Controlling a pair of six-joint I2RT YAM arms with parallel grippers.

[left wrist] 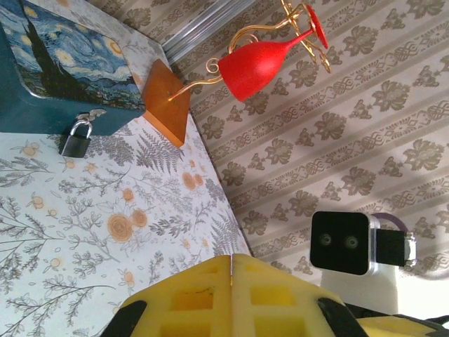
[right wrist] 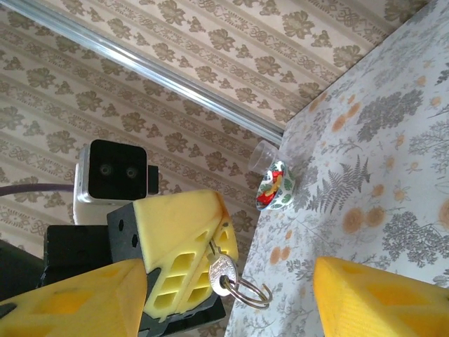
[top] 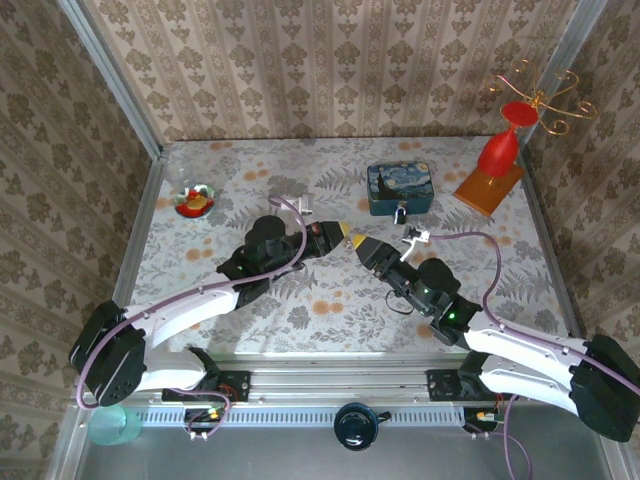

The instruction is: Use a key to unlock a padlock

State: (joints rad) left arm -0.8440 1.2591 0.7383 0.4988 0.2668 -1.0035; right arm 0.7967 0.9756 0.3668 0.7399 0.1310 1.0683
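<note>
A tiny padlock (left wrist: 76, 139) with a dark body and a silvery shackle hangs at the front wall of a blue starry-night tin (left wrist: 63, 70), its body resting low against the tin and just above the floral counter (top: 190, 245); tin and padlock sit toward the far side of the counter, just right of centre, well apart from both grippers.

The padlock looks light, stiff and smooth; hanging from its shackle, it will probably swing or twist when touched, so the flat sides of the body seem the place to pinch and steady it; its keyhole cannot be made out.

The key (right wrist: 223, 270) is a small silver one with a wire ring (right wrist: 249, 291) through its head; it is pinched in the left gripper (left wrist: 231, 281), whose yellow jaws are pressed together on it, the head and ring poking out from the tips while the blade is hidden; thin and slick, it could easily pivot or slip.

The right gripper (top: 366, 246) meets the left one nose to nose at mid-counter; its jaws stand wide apart, one on either side of the key, holding nothing.

Beyond the tin, at the far right, a red goblet (top: 500, 150) hangs upside down from a curling gold wire stand with a wooden base; a small colourful dish (top: 195, 201) lies at the far left.
</note>
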